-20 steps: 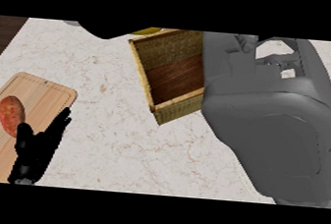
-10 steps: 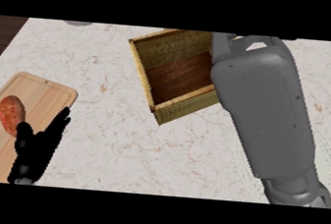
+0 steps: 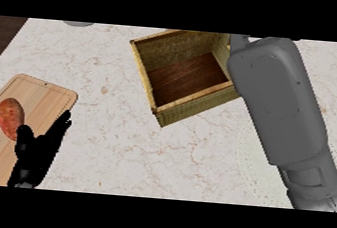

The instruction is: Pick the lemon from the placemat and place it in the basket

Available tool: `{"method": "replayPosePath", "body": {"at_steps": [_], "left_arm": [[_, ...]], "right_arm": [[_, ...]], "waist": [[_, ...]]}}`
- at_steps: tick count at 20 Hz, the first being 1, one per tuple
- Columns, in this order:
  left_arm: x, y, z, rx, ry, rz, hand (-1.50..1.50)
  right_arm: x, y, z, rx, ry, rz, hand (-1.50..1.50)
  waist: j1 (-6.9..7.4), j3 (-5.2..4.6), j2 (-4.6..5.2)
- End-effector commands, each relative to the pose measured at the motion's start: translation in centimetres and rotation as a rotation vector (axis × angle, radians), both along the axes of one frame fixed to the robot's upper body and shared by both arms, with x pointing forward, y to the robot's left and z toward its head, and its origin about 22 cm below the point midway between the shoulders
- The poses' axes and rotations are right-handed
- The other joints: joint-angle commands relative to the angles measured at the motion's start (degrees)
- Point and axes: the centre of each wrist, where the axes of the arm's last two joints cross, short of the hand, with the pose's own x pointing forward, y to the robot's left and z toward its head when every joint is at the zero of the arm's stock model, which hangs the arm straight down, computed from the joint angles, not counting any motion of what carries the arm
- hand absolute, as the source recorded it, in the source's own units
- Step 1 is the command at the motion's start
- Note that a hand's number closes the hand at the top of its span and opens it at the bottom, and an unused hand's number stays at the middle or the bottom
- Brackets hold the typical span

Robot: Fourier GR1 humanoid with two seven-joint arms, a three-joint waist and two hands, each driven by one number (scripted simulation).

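The black left hand (image 3: 39, 151) shows at the lower left of the head view, its fingers straight and pointing up — resting, holding nothing; it lies over the right edge of a light wooden cutting board (image 3: 43, 98) with rounded corners, which runs off the view's left side; on that board, just left of the hand's fingertips, sits a reddish-brown oval item that looks like a potato (image 3: 9, 117), apart from the hand. Both board and hand lie on the pale marbled surface (image 3: 125, 142). Near the middle top stands the square woven basket (image 3: 185, 77) with tan walls and a dark wooden floor; nothing shows on the visible part of that floor. The grey right forearm (image 3: 279, 104) reaches from the lower right up past the basket's right wall, covering that side; the right hand itself is not visible, so its state cannot be told. The lemon appears nowhere in this view; the pale placemat shows partly at the lower right, under the right forearm.
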Motion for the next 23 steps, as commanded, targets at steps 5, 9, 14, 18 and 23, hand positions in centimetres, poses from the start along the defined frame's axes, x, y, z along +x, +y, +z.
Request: {"method": "replayPosePath", "body": {"at_steps": [5,9,14,18,23], "left_arm": [[-2.8,0.0,-2.2,-0.014,0.138,0.034,0.0],[-1.5,0.9,-3.7,-0.006,0.11,0.051,0.0],[-1.8,0.0,-2.6,-0.012,0.118,0.034,0.0],[-2.6,-0.6,-2.6,-0.01,0.132,0.04,0.0],[-0.9,1.2,-2.3,-0.024,0.14,0.037,0.0]], "right_arm": [[0.8,-2.1,-0.9,-0.118,-0.052,0.017,-1.5],[1.3,-3.8,-0.1,-0.07,-0.079,0.022,-1.5],[1.0,-6.5,1.3,0.091,-0.112,-0.037,-1.5],[0.8,-10.9,1.9,0.131,-0.1,-0.125,-1.5],[0.1,-16.4,3.0,0.149,-0.087,-0.184,-1.5]], "waist": [[-0.1,-0.67,0.12],[-0.55,-0.72,0.26],[-0.56,-0.67,0.13],[-0.85,-0.63,-0.01],[-1.38,-0.66,0.19]]}}
